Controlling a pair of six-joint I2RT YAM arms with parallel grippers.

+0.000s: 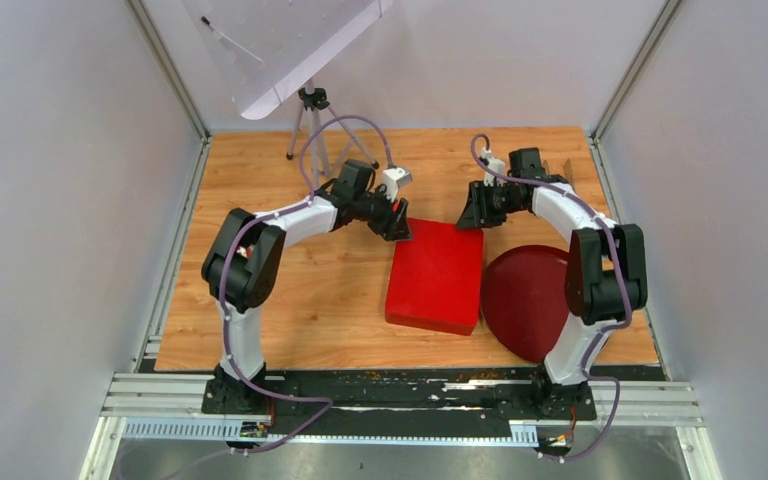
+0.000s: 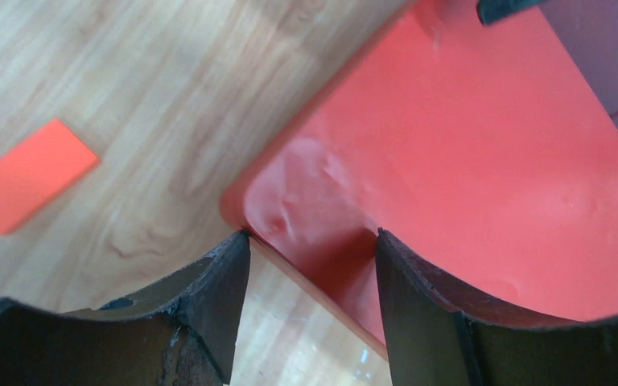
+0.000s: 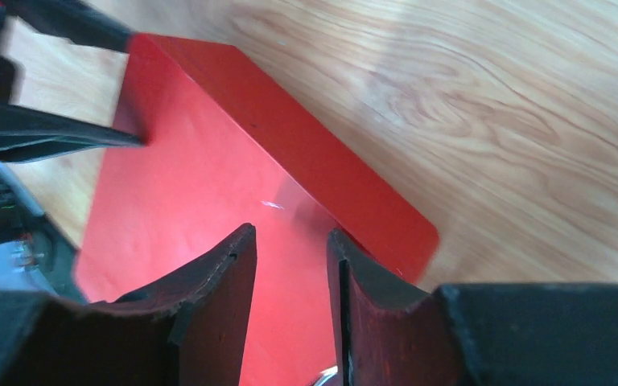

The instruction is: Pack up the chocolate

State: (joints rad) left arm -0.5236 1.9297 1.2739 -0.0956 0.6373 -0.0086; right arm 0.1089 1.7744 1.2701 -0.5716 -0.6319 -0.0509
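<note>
The tabletop (image 1: 290, 300) is pale wood-grain, smooth with a soft sheen. The red box lid (image 1: 435, 275) looks smooth and slightly glossy, card or plastic, faintly dimpled near one corner. The orange card (image 2: 28, 173) is flat and matt. Black pads of left gripper (image 2: 312, 235) and right gripper (image 3: 291, 232) look dull, scuffed, ragged-edged

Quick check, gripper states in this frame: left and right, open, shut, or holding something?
Left gripper: jaws open, straddling a corner of the red box, nothing held.
Right gripper: jaws open above the same box, nothing held.
</note>
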